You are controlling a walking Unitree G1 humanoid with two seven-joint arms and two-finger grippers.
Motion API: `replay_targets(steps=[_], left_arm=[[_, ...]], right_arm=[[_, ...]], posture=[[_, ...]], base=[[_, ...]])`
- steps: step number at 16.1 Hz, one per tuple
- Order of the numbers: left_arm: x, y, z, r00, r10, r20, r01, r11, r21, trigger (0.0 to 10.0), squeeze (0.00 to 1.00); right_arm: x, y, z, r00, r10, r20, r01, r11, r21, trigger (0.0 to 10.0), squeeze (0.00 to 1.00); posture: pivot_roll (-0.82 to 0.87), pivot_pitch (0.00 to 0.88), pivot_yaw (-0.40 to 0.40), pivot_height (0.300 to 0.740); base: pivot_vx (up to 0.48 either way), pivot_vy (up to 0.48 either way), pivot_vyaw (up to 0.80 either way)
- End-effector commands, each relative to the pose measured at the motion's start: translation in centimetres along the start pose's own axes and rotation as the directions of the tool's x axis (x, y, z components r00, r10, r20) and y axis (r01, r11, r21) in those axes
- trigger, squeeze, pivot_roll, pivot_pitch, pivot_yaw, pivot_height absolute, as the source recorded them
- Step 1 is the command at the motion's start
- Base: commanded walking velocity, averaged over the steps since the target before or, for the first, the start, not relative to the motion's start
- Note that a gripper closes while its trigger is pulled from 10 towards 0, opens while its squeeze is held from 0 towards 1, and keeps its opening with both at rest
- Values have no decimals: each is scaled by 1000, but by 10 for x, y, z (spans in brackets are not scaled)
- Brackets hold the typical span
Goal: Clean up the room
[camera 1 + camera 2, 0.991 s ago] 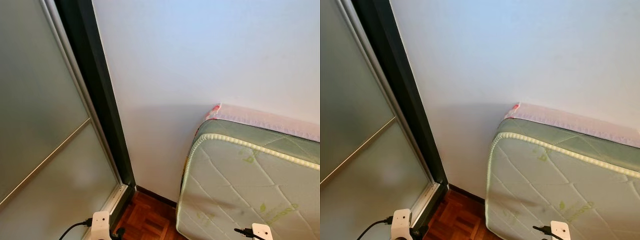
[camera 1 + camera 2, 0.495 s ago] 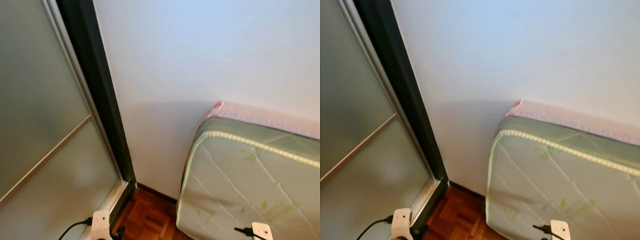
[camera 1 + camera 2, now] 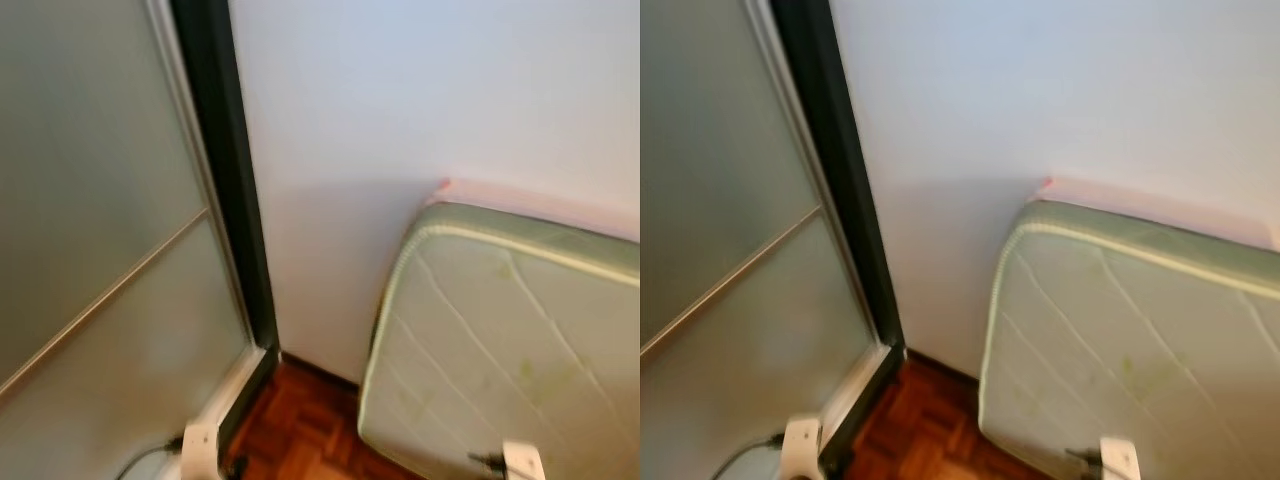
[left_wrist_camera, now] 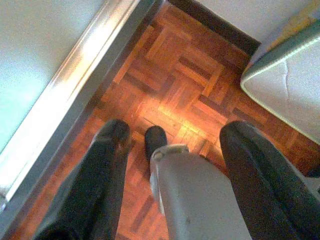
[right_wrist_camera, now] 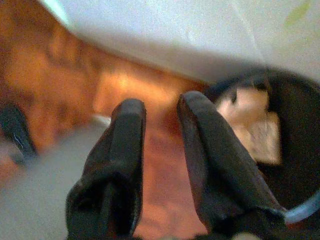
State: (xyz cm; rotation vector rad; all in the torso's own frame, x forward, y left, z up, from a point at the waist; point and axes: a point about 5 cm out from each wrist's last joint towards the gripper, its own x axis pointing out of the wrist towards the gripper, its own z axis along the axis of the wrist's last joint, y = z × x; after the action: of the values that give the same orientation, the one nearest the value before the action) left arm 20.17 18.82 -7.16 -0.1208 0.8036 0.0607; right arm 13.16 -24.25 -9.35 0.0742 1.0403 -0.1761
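We face a corner: mattress point(image 3: 510, 350) leaning on the wall point(image 3: 420, 100). It's likely bulky and floppy; best gripped along its piped edge. Left gripper point(image 4: 170, 150) hangs wide apart, right gripper point(image 5: 157, 120) narrowly parted, both empty.

Head views: a room corner is faced from close by, slightly downward, with the mattress point(image 3: 510, 330) and sliding door point(image 3: 90, 250) shared. Wrist views: the parquet floor point(image 4: 185, 85) is looked down upon from above, the mattress edge appearing in both.
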Motion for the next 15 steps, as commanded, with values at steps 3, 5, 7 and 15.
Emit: replay_targets(steps=[3,5,7,15], left_arm=[[-128,109,-167,836,204,-509,-175,979,105,10000,0],[-128,109,-167,836,203,-509,-177,979,99,10000,0],[-127,108,-167,837,201,-508,-176,980,96,10000,0],[-128,108,-168,833,196,-517,-168,981,102,10000,0]], right_arm=[[4,39,-8,993,107,-44,-106,994,24,10000,0],[4,39,-6,993,108,-37,-108,994,25,10000,0],[4,38,-3,994,106,-27,-105,994,36,10000,0],[4,36,-4,995,94,-30,-92,994,67,10000,0]], posture=[[136,0,-46,740],[138,0,-50,740],[138,0,-52,740],[143,0,-57,740]], base=[[-274,0,0],[-274,0,0],[-270,0,0],[-271,0,0]])
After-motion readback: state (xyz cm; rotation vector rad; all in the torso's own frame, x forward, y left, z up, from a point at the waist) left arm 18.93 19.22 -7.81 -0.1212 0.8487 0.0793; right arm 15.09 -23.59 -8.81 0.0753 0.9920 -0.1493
